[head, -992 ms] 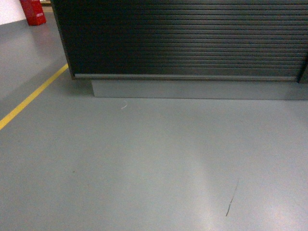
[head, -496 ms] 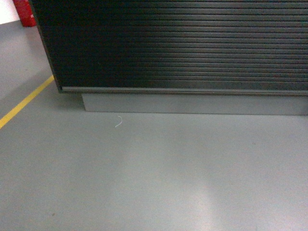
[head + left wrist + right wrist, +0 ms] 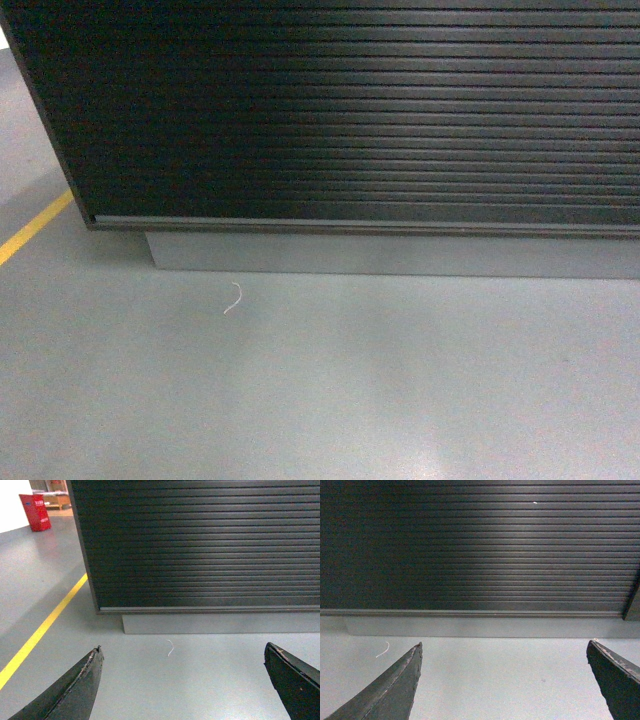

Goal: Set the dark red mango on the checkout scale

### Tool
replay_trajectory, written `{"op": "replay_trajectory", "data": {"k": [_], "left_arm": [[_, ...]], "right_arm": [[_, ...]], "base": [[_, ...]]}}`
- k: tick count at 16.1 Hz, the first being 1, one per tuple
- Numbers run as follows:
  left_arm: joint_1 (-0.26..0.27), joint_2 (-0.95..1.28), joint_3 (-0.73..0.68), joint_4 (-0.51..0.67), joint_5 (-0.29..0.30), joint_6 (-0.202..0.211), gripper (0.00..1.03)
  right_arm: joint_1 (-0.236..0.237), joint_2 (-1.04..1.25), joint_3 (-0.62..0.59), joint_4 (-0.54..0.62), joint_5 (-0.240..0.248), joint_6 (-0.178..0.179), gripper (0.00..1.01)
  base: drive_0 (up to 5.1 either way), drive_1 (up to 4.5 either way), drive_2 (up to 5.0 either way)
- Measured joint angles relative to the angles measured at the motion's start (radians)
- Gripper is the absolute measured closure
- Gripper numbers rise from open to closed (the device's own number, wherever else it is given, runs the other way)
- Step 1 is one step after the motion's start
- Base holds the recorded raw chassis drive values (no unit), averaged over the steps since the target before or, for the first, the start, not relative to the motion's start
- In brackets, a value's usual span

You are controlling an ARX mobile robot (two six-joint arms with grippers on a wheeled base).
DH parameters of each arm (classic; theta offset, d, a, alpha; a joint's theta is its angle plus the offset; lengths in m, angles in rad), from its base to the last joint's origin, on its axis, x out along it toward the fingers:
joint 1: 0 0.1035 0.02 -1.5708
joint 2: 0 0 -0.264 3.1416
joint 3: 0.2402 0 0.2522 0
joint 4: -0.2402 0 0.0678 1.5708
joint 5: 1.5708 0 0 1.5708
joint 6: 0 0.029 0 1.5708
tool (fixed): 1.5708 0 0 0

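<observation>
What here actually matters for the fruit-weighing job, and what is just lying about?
For the job:
- checkout, its ribbed front and grey plinth only
- left end effector, open and empty
- right end effector, open and empty
Mango and scale: not in view.

Just lying about:
- white scrap of thread on the floor
- yellow floor line
- red box in the far corner
</observation>
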Motion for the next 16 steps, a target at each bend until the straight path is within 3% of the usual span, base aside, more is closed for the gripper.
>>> {"op": "replay_trajectory", "data": {"k": [8, 16], "left_arm": [[0.000, 0.000, 0.000, 0.002, 0.000, 0.000, 0.05], [0.000, 0.000, 0.000, 0.003, 0.000, 0.000, 0.05]], "right_arm": [[0.000, 0.000, 0.000, 0.004, 0.000, 0.000, 0.03], [0.000, 0.000, 0.000, 0.000, 0.000, 0.000, 0.03]], "base": [[-0.1, 4.12, -4.3], [0.0, 2.64, -2.6]]}}
